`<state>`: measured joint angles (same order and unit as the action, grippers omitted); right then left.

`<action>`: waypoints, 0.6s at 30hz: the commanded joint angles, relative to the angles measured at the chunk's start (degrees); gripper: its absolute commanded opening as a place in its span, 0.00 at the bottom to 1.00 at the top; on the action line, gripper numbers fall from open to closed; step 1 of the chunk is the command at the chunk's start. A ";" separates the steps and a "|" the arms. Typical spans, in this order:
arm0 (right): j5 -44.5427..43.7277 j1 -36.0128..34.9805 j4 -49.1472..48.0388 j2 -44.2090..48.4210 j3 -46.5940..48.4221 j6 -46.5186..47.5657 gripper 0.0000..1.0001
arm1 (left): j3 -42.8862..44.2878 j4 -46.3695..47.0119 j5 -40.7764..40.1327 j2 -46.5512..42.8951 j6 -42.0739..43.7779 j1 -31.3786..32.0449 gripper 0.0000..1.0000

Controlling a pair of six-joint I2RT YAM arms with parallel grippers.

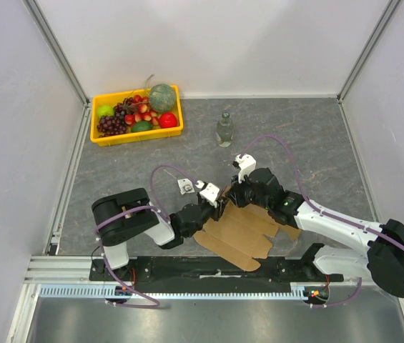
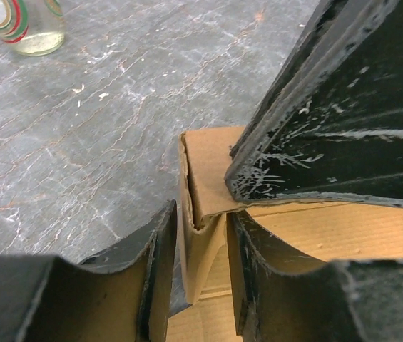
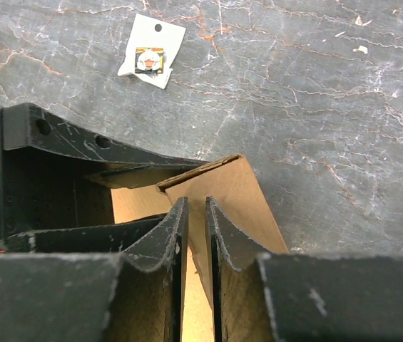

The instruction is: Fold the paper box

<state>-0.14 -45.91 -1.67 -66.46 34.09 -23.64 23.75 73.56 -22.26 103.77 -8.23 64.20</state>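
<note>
A grey, marble-veined worktop fills the floor of a white-walled stall with metal posts in its corners. At the far left stands a yellow tray of fruit. A glass bottle stands alone to its right. A small white tag lies just beyond the arms.

The box lies mostly flat at the near middle of the worktop, between the two arms. Its far-left corner is lifted where the left tool and right tool meet.

From above, that corner is partly hidden under the tools. The left wrist view shows a flap standing upright between the left tool's fingers, with the right tool's black body resting just over it. I cannot tell whether those fingers press the card or only flank it. The right wrist view shows the right tool clenched narrowly on the box's raised edge, with the left tool close at its left. Only this view shows the picture on the tag.
</note>
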 commanded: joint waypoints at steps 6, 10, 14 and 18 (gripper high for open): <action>1.90 -0.14 -2.02 0.19 -0.86 -1.06 0.22 | 1.92 2.02 -7.27 3.02 3.39 1.10 0.39; 1.99 -0.14 -2.02 0.27 -1.13 -1.15 0.22 | 3.06 3.26 -7.45 4.60 3.75 1.18 0.41; 1.90 -0.14 -2.02 0.45 -1.21 -1.15 0.22 | 3.59 3.69 -8.06 5.66 3.66 1.45 0.42; 1.99 -0.14 -2.11 0.36 -1.21 -1.15 0.22 | 3.94 3.43 -9.29 6.18 4.10 1.71 0.37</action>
<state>1.56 -45.91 -2.61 -66.46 33.23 -24.32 26.35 73.84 -28.36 109.16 -6.61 65.23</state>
